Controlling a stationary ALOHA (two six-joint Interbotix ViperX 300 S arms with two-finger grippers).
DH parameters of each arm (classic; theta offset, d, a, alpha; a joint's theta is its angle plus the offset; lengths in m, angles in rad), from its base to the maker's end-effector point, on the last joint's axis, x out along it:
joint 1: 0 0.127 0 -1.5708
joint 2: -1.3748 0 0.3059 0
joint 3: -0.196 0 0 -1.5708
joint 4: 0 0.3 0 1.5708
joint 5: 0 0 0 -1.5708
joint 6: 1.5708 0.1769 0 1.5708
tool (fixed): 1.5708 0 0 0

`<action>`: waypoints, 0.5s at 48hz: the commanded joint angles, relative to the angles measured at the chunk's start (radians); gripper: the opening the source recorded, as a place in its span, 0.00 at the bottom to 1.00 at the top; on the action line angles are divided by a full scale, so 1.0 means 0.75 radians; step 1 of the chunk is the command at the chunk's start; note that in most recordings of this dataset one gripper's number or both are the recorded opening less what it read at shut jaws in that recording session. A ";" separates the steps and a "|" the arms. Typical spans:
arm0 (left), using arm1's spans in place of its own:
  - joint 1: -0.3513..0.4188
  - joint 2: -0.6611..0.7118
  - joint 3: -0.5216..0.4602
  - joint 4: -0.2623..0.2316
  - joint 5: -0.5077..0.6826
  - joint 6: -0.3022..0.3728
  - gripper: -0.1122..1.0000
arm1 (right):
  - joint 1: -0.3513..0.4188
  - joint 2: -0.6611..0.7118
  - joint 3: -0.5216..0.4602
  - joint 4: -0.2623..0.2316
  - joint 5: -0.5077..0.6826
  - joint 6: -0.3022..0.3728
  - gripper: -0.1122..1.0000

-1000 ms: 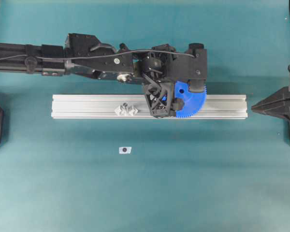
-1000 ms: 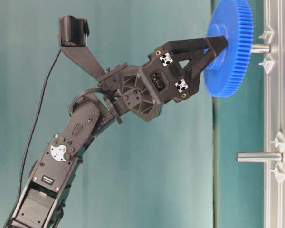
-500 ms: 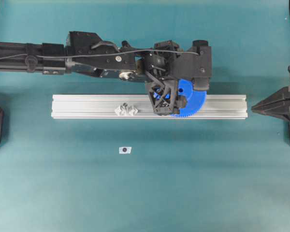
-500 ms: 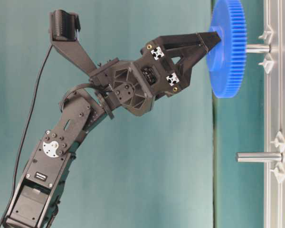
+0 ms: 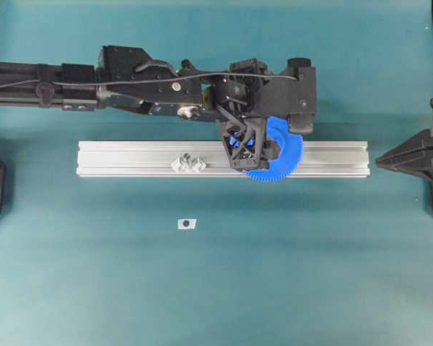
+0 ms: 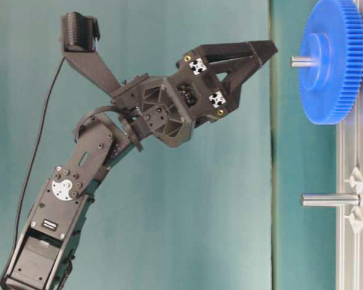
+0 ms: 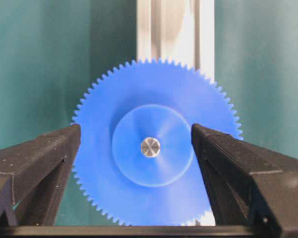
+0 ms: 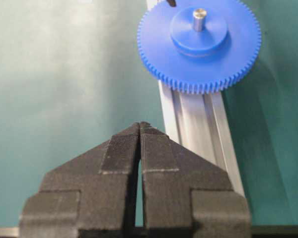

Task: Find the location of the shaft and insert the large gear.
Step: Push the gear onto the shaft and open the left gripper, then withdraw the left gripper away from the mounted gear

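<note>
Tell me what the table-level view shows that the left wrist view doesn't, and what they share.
Only the table-level view shows the second pin standing bare on the rail, and the open left gripper clear of the large gear. Only the left wrist view looks straight down on the hub, between the fingers. Both show the shaft poking through the seated gear.

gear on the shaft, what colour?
Bright blue all over, teeth and hub alike: the large gear. The left wrist view shows it best.
</note>
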State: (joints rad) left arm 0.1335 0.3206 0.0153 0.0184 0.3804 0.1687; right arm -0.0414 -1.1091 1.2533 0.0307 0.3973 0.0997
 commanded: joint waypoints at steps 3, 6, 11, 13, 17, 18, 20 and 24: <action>-0.002 -0.065 -0.035 0.002 -0.008 -0.018 0.92 | -0.002 0.006 -0.014 0.000 -0.010 0.012 0.12; -0.008 -0.076 -0.037 0.002 -0.008 -0.037 0.92 | -0.004 0.008 -0.014 0.000 -0.008 0.012 0.12; -0.016 -0.110 -0.020 0.002 -0.027 -0.096 0.92 | -0.004 0.006 -0.014 0.000 -0.008 0.012 0.12; -0.018 -0.123 -0.010 0.002 -0.041 -0.119 0.92 | -0.002 0.006 -0.014 -0.002 -0.010 0.012 0.12; -0.018 -0.149 0.016 0.004 -0.080 -0.160 0.92 | -0.004 0.006 -0.014 0.000 -0.010 0.012 0.12; -0.018 -0.157 0.022 0.004 -0.086 -0.168 0.92 | -0.002 0.004 -0.012 -0.002 -0.010 0.012 0.12; -0.018 -0.174 0.039 0.002 -0.098 -0.186 0.92 | -0.004 0.004 -0.012 -0.002 -0.010 0.012 0.12; -0.018 -0.215 0.076 0.002 -0.108 -0.211 0.92 | -0.004 0.002 -0.012 -0.002 -0.010 0.012 0.12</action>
State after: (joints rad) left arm 0.1227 0.2255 0.0660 0.0184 0.3145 0.0199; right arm -0.0430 -1.1121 1.2548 0.0307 0.3988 0.0997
